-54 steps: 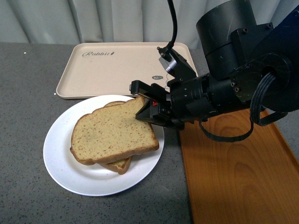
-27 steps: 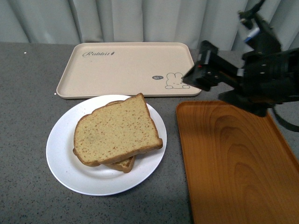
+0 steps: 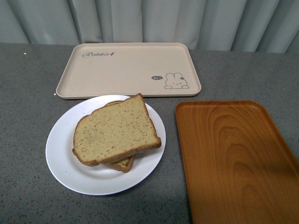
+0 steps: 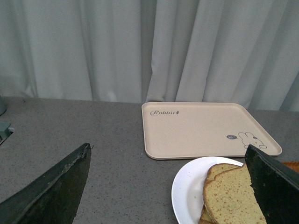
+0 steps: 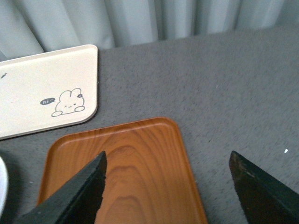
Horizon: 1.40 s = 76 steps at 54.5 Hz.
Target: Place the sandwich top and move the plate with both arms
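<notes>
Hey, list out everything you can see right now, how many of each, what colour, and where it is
sandwich top: one, tan speckled bread with brown crust, lying on the stack on the plate
lower bread slice: one, tan, under the sandwich top, only its edges showing
plate: one, white, on the table in front of the rabbit-print tray
rabbit-print tray: one, beige, at the back near the curtain
wood-grain tray: one, orange, right of the plate
table: one, grey speckled, under everything
curtain: one, pale grey, behind the table
left pincer: one, black, open, seen only in its wrist view
right pincer: one, black, open, above the wood-grain tray
</notes>
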Each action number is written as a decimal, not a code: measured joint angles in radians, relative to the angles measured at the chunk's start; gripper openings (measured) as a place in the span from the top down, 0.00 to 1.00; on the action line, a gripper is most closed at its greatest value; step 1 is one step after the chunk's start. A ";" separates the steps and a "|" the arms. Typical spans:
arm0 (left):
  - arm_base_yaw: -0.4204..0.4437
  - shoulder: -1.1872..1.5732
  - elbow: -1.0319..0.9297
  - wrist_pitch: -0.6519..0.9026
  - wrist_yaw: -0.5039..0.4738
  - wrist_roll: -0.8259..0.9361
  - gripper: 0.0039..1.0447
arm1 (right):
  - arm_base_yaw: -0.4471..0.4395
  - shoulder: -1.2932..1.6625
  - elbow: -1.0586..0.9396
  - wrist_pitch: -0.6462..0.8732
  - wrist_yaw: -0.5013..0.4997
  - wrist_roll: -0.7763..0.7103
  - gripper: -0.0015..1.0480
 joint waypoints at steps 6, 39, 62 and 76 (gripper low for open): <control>0.000 0.002 0.000 0.000 0.000 0.000 0.06 | -0.030 -0.083 -0.082 0.267 -0.029 -0.116 0.51; 0.000 0.000 0.000 0.000 0.000 0.000 0.06 | -0.164 -0.809 -0.147 -0.363 -0.159 -0.163 0.99; 0.000 0.000 0.000 0.000 0.000 0.000 0.06 | -0.164 -1.077 -0.149 -0.614 -0.160 -0.163 0.99; 0.000 0.000 0.000 0.000 0.000 0.000 0.06 | -0.164 -1.170 -0.149 -0.706 -0.160 -0.163 0.99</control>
